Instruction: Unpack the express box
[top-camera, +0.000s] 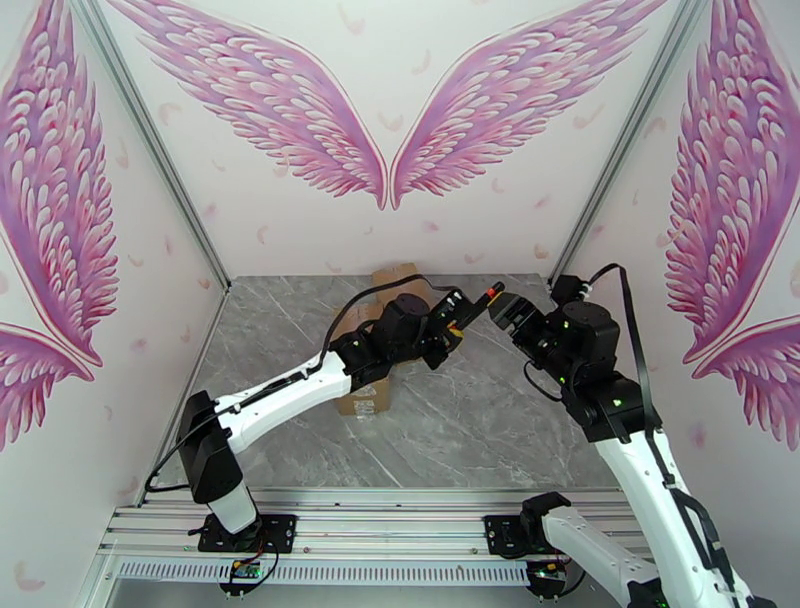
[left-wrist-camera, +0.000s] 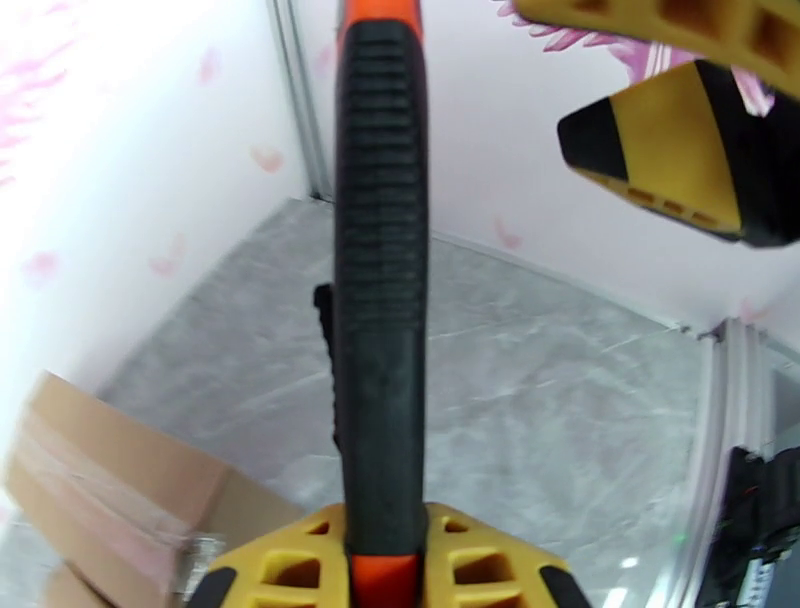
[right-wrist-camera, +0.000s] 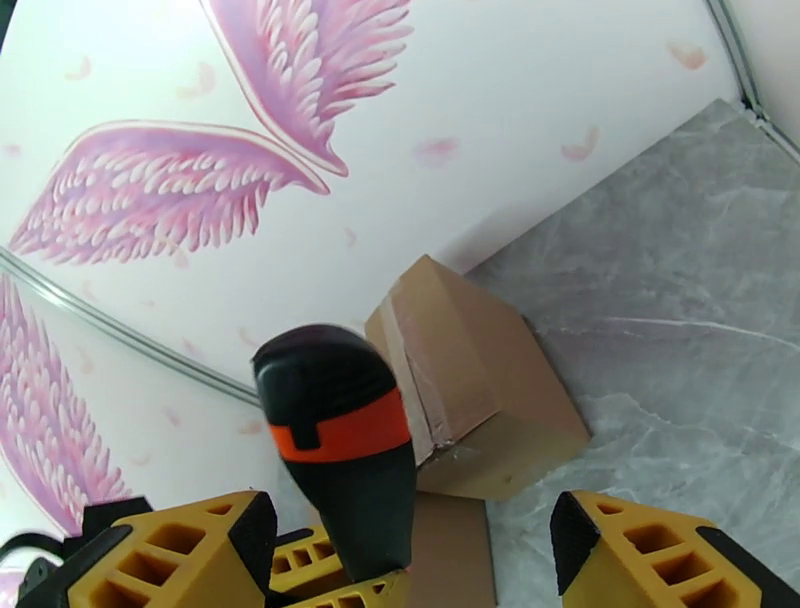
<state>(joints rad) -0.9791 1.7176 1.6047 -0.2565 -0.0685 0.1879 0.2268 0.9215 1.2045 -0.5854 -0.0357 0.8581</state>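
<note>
From the top external camera, the left gripper (top-camera: 455, 318) was clamped on a black plastic cutter with orange ends (top-camera: 478, 300), held out above the grey marble-patterned table (top-camera: 480, 430). The right gripper (top-camera: 505, 306) sat at the cutter's far tip with its jaws parted. The brown cardboard express box (top-camera: 362, 398) lay on the table beneath the left arm, towards the back wall.

In the left wrist view, the left gripper (left-wrist-camera: 385, 565) pressed tight on both sides of the cutter (left-wrist-camera: 380, 300), whose ribbed handle ran straight up the frame. The right gripper's yellow fingers (left-wrist-camera: 680, 150) hung at upper right, apart from the handle. The box (left-wrist-camera: 110, 490), taped across its top, sat at lower left.

In the right wrist view, the right gripper (right-wrist-camera: 415, 545) stood wide open around the cutter's orange-banded end (right-wrist-camera: 335, 440), with a clear gap on one side. The box (right-wrist-camera: 470, 390) rested on the table (right-wrist-camera: 680, 300) near the wall.
</note>
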